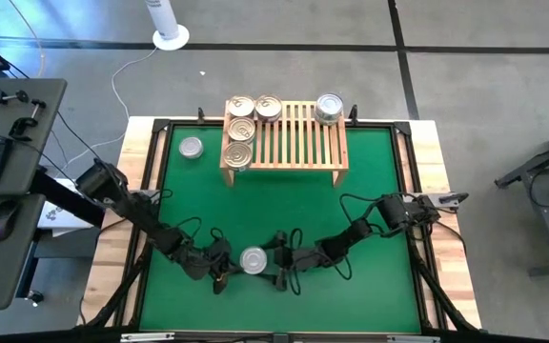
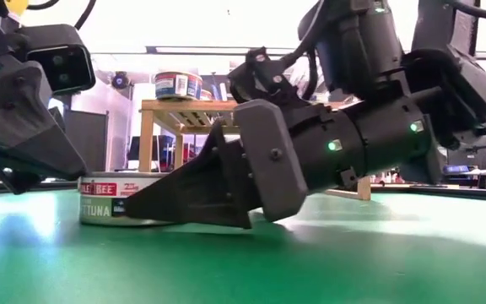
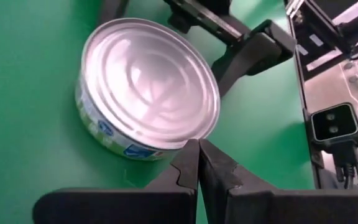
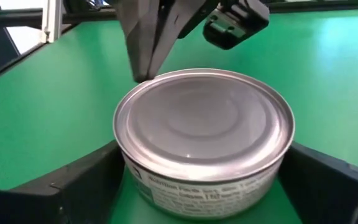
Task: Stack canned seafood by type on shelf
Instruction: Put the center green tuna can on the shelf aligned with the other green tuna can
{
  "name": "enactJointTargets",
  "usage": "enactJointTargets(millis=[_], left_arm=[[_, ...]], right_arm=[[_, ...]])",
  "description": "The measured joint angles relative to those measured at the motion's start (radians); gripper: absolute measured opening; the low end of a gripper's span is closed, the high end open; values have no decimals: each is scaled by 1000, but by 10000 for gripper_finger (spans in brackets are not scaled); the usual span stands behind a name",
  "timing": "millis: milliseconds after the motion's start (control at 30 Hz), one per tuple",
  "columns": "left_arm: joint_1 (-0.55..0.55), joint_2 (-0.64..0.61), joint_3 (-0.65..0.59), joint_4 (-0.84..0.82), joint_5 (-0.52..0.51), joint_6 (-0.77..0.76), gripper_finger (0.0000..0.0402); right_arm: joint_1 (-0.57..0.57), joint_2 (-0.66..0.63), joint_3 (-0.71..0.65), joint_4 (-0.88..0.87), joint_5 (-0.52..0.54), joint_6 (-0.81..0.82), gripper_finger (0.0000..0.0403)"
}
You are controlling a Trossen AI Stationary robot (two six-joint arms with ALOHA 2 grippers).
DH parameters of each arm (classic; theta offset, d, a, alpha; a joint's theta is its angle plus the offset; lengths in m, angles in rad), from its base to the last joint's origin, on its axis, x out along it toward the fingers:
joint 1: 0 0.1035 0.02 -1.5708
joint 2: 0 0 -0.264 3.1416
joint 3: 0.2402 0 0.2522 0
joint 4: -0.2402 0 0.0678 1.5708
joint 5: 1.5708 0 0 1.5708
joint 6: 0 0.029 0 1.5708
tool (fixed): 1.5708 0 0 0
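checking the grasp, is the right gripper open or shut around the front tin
Open. The right gripper has one finger on each side of the silver-topped tin, spread wide; whether the fingers touch its wall, I cannot tell.

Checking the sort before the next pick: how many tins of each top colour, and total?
Gold-top tins: 4, all on the wooden shelf.
Silver-top tins: 3, one on the shelf's far right corner, one on the green mat left of the shelf, one between the arms.
Total: 7
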Motion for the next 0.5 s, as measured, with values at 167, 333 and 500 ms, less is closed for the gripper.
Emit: enactJointTargets(millis=[167, 333, 500], left_arm=[[9, 44, 3, 67, 23, 13, 0], [24, 93, 2, 173, 6, 65, 0], [45, 132, 2, 224, 12, 82, 0]], right_arm=[[-8, 1, 40, -52, -8, -29, 399], [-33, 1, 49, -68, -41, -9, 399], [-48, 0, 50, -67, -81, -7, 399]])
